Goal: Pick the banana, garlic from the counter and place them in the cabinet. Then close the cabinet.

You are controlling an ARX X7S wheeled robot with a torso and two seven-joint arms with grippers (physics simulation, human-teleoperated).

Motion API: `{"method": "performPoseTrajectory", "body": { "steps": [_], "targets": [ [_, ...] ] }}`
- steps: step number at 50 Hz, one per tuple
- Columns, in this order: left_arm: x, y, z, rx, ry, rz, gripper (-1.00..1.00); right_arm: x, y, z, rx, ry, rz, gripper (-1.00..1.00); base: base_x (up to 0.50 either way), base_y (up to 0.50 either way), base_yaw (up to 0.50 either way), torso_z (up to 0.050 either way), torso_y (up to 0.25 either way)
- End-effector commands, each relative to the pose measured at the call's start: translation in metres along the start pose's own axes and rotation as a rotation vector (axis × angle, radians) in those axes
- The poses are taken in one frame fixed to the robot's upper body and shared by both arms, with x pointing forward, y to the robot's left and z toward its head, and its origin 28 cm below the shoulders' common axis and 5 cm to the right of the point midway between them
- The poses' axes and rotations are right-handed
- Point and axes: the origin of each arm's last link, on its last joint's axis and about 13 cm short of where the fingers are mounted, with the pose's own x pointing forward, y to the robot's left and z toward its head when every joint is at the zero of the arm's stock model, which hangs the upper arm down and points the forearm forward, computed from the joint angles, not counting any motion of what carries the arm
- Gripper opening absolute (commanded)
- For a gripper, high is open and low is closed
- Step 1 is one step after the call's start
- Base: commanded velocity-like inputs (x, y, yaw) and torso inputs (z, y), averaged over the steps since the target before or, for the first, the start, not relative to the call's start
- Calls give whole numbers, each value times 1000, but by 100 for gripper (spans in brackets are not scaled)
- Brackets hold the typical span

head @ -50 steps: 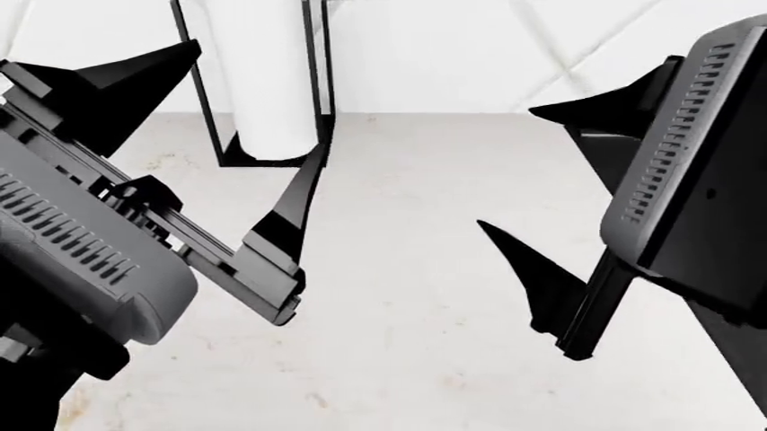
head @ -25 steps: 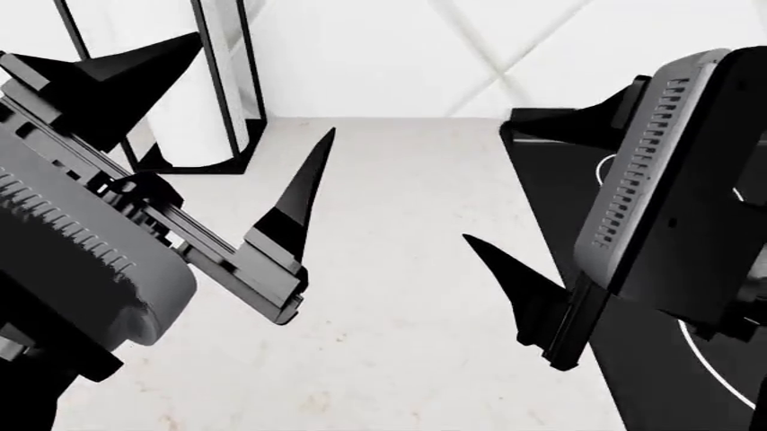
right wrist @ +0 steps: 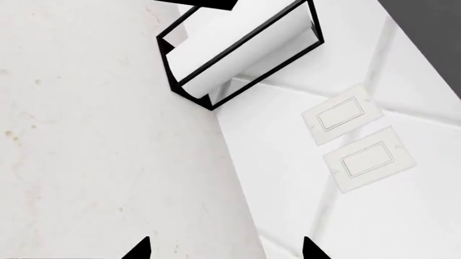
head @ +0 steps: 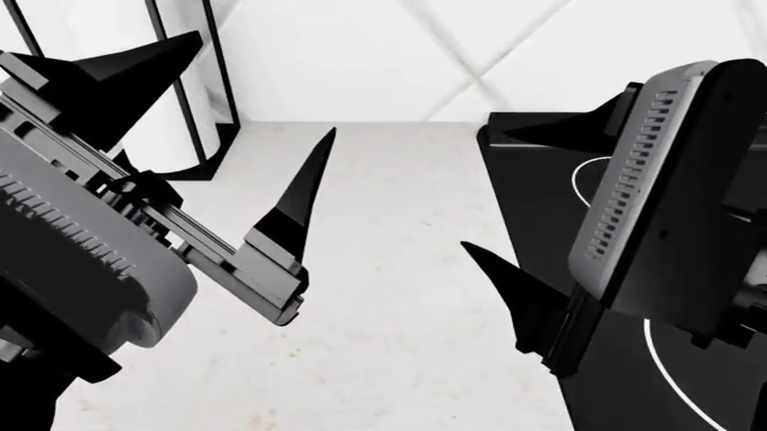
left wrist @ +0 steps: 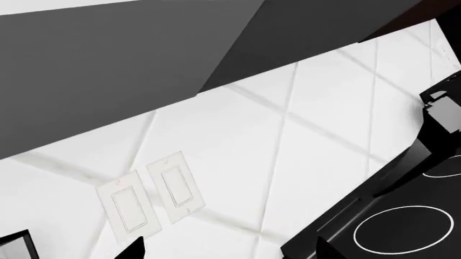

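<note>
Both grippers hang over the counter (head: 396, 269), holding nothing. My left gripper (head: 228, 99) has its black pointed fingers spread wide apart, one tip toward the paper-towel roll (head: 180, 108), the other over bare stone. My right gripper (head: 540, 206) is likewise spread, one finger over the cooktop (head: 540, 162), the other over the counter at the cooktop's near edge.

Counter: white stone-look, faint tan specks, running back to the tiled wall (head: 359, 54). Banana and garlic not seen in any view; cannot tell where they lie. Cabinet not identified with certainty either.

Relative to the counter:
- Paper-towel roll in its black frame (right wrist: 241, 51) stands at the counter's back, against the wall, on my left side. Right wrist view shows it upright on the stone.
- Black glass cooktop with white rings is set into the counter on my right, touching the wall at its back edge. Left wrist view shows one full ring (left wrist: 403, 229).
- Two white wall plates (right wrist: 357, 137) sit side by side on the tiled wall above the counter, near the roll; also seen in the left wrist view (left wrist: 151, 197).
- A dark grey slab (left wrist: 108, 70) hangs above the wall tiles in the left wrist view; what it is, I cannot tell.
</note>
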Motion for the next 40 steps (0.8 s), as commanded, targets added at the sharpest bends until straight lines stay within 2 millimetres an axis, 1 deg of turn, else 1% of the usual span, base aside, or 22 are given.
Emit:
{"method": "performPoseTrajectory", "body": {
  "steps": [1,12,17,27,34,40],
  "targets": [
    [0,-1,2,2,0,-1,100,-1,0,1,-6,-4,4,100,329,-244,0,0,0],
    [0,0,2,3,0,-1,100,-4,0,0,19,-13,8,100,24,-46,0,0,0],
    [0,0,2,3,-1,-1,100,-4,1,0,23,-11,14,100,-79,-368,0,0,0],
    [-1,0,1,2,-1,1,100,-9,3,-2,27,-4,-2,100,0,0,0,0,0],
    [-3,0,1,2,4,4,100,-12,5,-14,113,65,-20,100,0,0,0,0,0],
    [-2,1,0,5,7,5,100,-24,5,-20,151,102,-67,100,0,0,0,-2,0]
  ]
}}
